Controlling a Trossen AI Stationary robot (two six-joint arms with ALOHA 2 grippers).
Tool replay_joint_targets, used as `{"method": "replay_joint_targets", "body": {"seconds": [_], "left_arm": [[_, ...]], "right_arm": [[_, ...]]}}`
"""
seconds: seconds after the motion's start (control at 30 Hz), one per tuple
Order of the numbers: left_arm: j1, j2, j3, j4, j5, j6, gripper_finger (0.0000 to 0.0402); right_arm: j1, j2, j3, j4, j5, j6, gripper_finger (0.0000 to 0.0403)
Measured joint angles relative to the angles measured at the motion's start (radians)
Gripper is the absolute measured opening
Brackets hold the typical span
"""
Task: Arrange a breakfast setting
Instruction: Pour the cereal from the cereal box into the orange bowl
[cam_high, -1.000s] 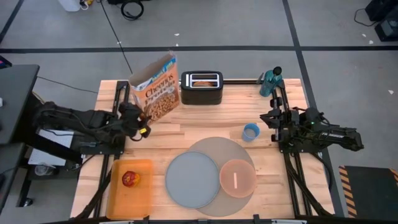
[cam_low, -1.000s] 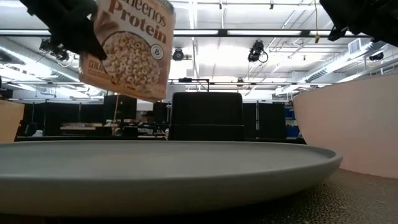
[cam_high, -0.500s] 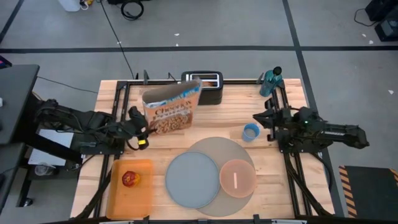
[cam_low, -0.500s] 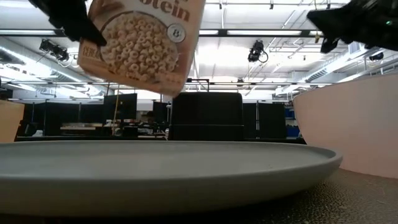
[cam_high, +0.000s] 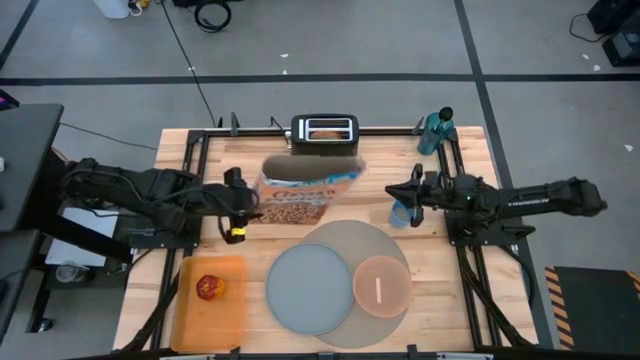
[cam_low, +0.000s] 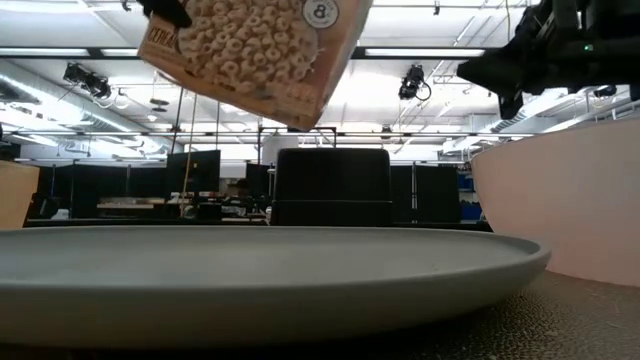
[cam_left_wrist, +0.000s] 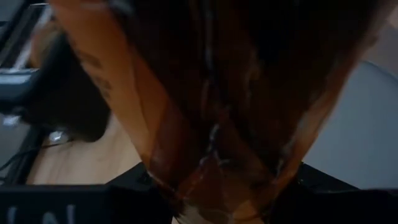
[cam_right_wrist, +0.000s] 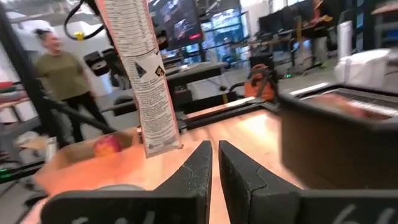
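Note:
My left gripper (cam_high: 245, 205) is shut on a cereal box (cam_high: 308, 190), which hangs tipped over above the table between the black toaster (cam_high: 324, 130) and the round placemat (cam_high: 385, 240). The box also shows in the low view (cam_low: 255, 50) and fills the left wrist view (cam_left_wrist: 211, 93). On the placemat sit the grey plate (cam_high: 308, 288) and the pink bowl (cam_high: 392, 275). A bagel half (cam_high: 324, 131) sits in the toaster. The apple (cam_high: 209, 288) lies on the orange board (cam_high: 215, 320). My right gripper (cam_high: 392, 193) is shut and holds nothing, above the blue cup. My left gripper pinches the cereal box between its two fingers at the end toward the table's left (cam_left_wrist: 208, 180). The fingers (cam_left_wrist: 124, 196) come from the table's left, slanting down. The box is lifted clear of the table and tipped, reaching out toward the table's right.
A blue cup (cam_high: 403, 213) stands just beside the placemat under my right gripper. A teal bottle (cam_high: 433, 130) stands at the far right. A person (cam_right_wrist: 62, 68) stands beyond the table's left side.
My left gripper has risen and moved toward the table's right and near side while rolling. The cereal box has gone with it from standing nearly upright at the far left to lying tipped in front of the toaster. My right gripper has reached toward the table's left, over the blue cup.

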Motion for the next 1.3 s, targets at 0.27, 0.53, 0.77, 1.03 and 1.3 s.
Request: {"method": "replay_joint_targets", "body": {"seconds": [0.27,0.53,0.77,1.03,1.3], "left_arm": [[-0.003,0.172,0.208,-0.169,0.127,0.019,0.0185],[-0.006,0.35,0.442,-0.385,0.225,0.027,0.0185],[-0.042,0.479,0.597,-0.566,0.231,0.039,0.0185],[-0.1,0.563,0.639,-0.594,0.294,0.024,0.0185],[-0.174,0.615,0.641,-0.6,0.301,-0.026,0.0185]], "right_arm": [[0.188,0.119,0.0,0.128,0.165,0.007,0.0036],[0.339,0.275,0.0,0.268,0.381,0.025,0.0036],[0.461,0.411,0.0,0.291,0.652,0.128,0.0034],[0.647,0.522,0.0,0.387,0.869,0.165,0.0023],[0.781,0.593,0.0,0.41,1.086,0.199,0.0013]]}}
